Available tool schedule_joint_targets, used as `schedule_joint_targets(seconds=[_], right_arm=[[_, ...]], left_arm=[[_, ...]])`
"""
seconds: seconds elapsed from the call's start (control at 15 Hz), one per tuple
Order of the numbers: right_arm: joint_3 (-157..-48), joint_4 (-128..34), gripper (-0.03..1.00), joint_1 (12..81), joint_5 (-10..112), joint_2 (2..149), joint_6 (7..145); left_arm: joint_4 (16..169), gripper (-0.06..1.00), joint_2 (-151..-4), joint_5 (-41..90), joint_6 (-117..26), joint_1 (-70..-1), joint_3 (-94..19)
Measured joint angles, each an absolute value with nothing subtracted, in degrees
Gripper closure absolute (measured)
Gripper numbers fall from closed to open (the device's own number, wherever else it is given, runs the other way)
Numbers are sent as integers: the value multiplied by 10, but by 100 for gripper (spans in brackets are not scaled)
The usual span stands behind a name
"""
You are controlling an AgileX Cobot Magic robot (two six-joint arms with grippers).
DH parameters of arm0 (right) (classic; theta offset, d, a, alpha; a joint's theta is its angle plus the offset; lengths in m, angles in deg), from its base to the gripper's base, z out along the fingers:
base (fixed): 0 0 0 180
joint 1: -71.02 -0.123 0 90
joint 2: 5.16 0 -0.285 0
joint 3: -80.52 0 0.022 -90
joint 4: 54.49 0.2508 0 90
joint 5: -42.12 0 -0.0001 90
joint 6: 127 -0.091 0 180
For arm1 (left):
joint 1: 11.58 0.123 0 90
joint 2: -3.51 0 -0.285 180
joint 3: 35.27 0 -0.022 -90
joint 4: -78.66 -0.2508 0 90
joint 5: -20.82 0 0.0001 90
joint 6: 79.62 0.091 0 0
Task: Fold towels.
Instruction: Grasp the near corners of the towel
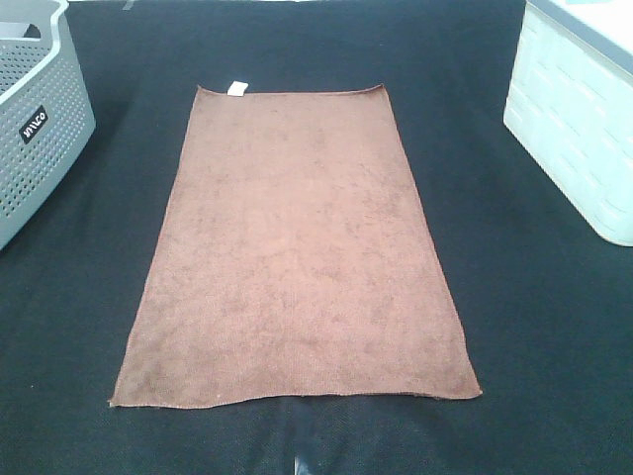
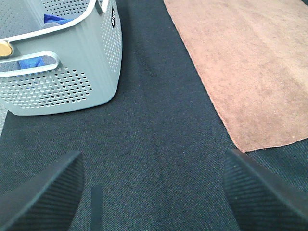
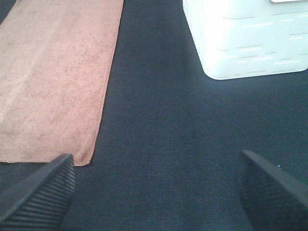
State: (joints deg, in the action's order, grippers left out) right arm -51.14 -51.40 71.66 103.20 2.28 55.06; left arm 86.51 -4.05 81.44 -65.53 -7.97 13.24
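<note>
One reddish-brown fuzzy towel point(image 1: 297, 247) lies spread flat on the dark mat, long side running front to back, with a small white tag point(image 1: 236, 88) at its far short edge. Neither arm shows in the high view. In the left wrist view my left gripper point(image 2: 154, 192) is open and empty over bare mat, with the towel's near left corner point(image 2: 250, 86) off to one side. In the right wrist view my right gripper point(image 3: 159, 192) is open and empty over bare mat, close to the towel's near right corner point(image 3: 57, 77).
A grey perforated basket point(image 1: 40, 119) stands at the left edge of the mat; it shows blue cloth inside in the left wrist view point(image 2: 62, 62). A white bin point(image 1: 579, 119) stands at the right, also in the right wrist view point(image 3: 245, 38). The dark mat point(image 1: 534, 327) surrounds the towel.
</note>
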Motion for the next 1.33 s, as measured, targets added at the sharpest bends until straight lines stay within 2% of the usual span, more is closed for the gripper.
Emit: schedule_joint_targets(seconds=[1.2, 1.33], right_arm=[[-511, -514, 12, 717, 1032, 23, 551], [-514, -514, 12, 717, 1025, 23, 551]], left_arm=[[865, 19, -41, 814, -657, -80, 132], [866, 19, -41, 768, -679, -80, 125]])
